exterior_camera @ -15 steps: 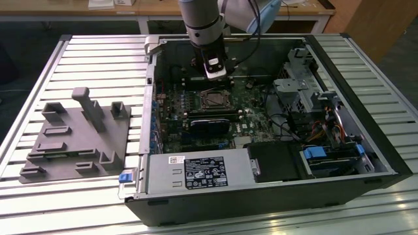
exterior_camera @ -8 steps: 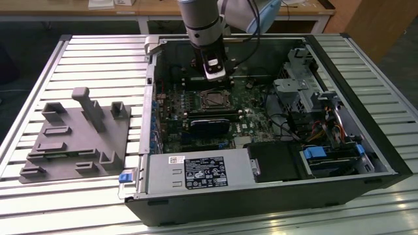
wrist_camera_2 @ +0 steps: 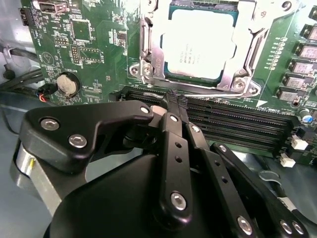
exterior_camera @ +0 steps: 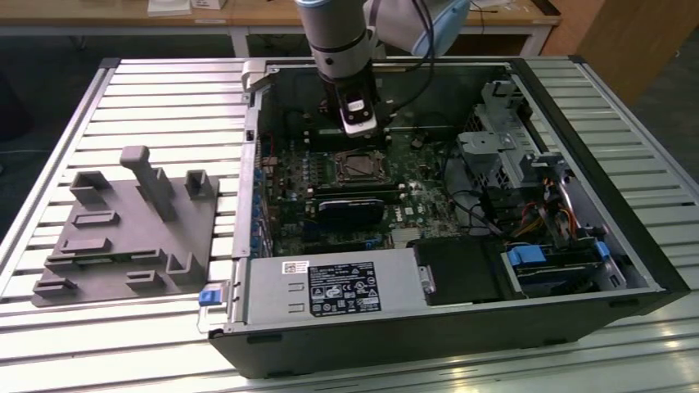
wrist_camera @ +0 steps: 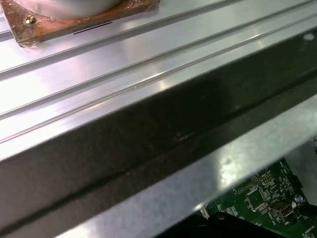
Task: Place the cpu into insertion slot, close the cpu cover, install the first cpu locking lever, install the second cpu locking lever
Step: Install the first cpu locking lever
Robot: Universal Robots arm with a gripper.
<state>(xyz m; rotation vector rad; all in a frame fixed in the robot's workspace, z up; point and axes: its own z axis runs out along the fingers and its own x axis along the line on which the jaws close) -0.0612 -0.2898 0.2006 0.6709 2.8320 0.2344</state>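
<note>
The cpu (wrist_camera_2: 198,42) lies flat in the insertion slot (wrist_camera_2: 195,79) on the green motherboard (wrist_camera_2: 99,44), its dull silver top facing up. The cpu cover (wrist_camera_2: 246,47) lies down over it, and the chip's top shows through the window in the metal frame. A thin locking lever (wrist_camera_2: 218,90) runs along the side of the cover nearest the tool; whether it is latched cannot be told. In the second wrist view the tool (wrist_camera_2: 177,101) points at that side of the socket. Its black fingers (wrist_camera_2: 171,148) are drawn together to a single tip with nothing seen between them, just beside the lever and over the long black memory slots (wrist_camera_2: 237,124). A round coin-cell battery (wrist_camera_2: 68,84) sits on the board well apart from the socket. In the exterior view the arm (exterior_camera: 333,33) reaches down from the far side into the open computer case (exterior_camera: 611,246), and the tool (exterior_camera: 361,129) hangs just on the far side of the socket. The power supply box (exterior_camera: 339,291) with its black label fills the near end of the case. On the slatted aluminium desk (exterior_camera: 164,98), toward the exterior view's left of the case, rests a grey moulded fixture (exterior_camera: 120,237).
</note>
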